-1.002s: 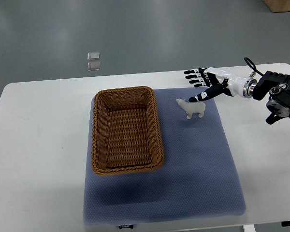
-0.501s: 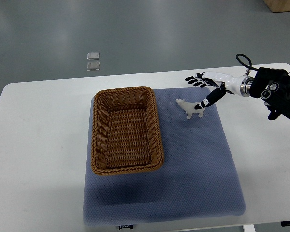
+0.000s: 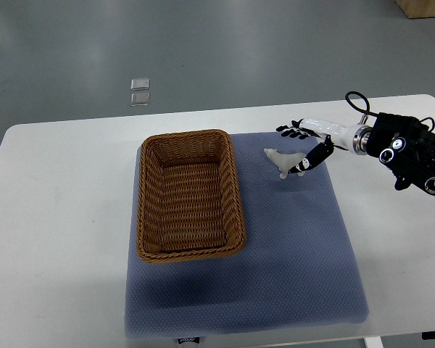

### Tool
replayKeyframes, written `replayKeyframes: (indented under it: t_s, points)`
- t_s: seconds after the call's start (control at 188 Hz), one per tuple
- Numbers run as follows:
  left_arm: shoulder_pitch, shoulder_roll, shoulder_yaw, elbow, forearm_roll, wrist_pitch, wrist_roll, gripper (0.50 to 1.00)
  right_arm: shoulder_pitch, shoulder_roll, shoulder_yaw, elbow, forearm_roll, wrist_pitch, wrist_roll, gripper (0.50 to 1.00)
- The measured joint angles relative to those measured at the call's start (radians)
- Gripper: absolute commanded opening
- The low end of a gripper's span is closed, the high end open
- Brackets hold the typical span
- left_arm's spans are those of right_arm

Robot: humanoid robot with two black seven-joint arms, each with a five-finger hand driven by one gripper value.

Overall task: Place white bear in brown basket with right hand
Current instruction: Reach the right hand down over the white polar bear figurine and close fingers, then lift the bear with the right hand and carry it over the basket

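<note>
A small white bear [image 3: 284, 160] stands on a blue-grey mat [image 3: 290, 246], just right of the brown wicker basket [image 3: 190, 194]. The basket holds nothing. My right hand [image 3: 303, 147] comes in from the right edge and reaches around the bear's rear. Its thumb lies against the bear's near side and its fingers [image 3: 290, 130] are spread above the far side, so it stays open around the bear. The bear still rests on the mat. The left arm does not show.
The mat lies on a white table [image 3: 58, 217]. Two small clear squares [image 3: 138, 92] lie on the grey floor behind the table. A brown box corner [image 3: 428, 6] shows at the top right.
My right hand has rolled at the wrist and moved left and down onto the bear's rear, with the thumb now against it. The bear and basket have not moved.
</note>
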Motion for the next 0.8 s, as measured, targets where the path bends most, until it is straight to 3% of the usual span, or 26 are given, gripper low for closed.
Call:
replayKeyframes:
  t_s: [0.304,0.714,0.752,0.8]
  points:
    - [0.0,0.0,-0.002,0.0,0.0,0.0,0.0,1.0,0.0,0.003,0.0,0.0,0.0,-0.004,0.001,0.805]
    - [0.0,0.0,-0.002,0.0,0.0,0.0,0.001,1.0,-0.003,0.003,-0.015,0.002,0.0,-0.003,0.003,0.795]
    - [0.0,0.0,-0.002,0.0,0.0,0.0,0.001,1.0,-0.003,0.003,-0.015,0.002,0.0,-0.003,0.003,0.785]
    - [0.0,0.0,-0.002,0.0,0.0,0.0,0.001,1.0,-0.003,0.003,-0.016,0.003,0.0,-0.003,0.003,0.729]
